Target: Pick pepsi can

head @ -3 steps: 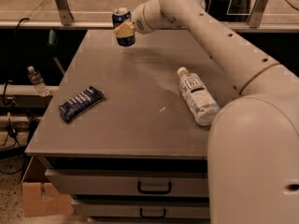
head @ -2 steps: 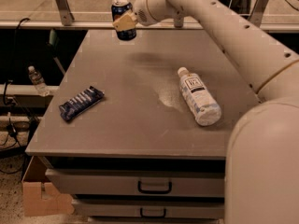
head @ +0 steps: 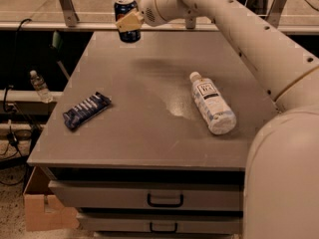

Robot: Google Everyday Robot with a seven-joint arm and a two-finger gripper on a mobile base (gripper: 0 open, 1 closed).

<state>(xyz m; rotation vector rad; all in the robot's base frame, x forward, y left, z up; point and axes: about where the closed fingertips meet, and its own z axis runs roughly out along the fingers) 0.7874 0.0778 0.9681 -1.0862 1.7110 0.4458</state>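
The jaws are at the desk's (head: pixel 149 138) far left corner, at the end of the arm (head: pixel 239 29), which reaches in from the desk's right side. They are closed on the can (head: pixel 123 9). One tan finger (head: pixel 130 22) lies across the can's front, and the other is hidden behind it. The can is upright, silver top up, and is held in the air over the far edge of the desk without touching it.

A clear bottle (head: pixel 212 102) with a white label lies on its side on the right half of the desk, with its cap towards the far edge. A blue striped packet (head: pixel 86 110) lies flat near the left edge, well apart from the bottle. A pale patch of reflected light shows on the middle of the desk, just left of the bottle.

Two drawers with dark handles (head: pixel 165 199) sit under the front edge of the desk. A cardboard box (head: pixel 45 213) stands on the floor below the front left corner. A small bottle (head: pixel 39 86) stands upright on a ledge to the left of the desk, with cables (head: pixel 11 133) hanging near it.
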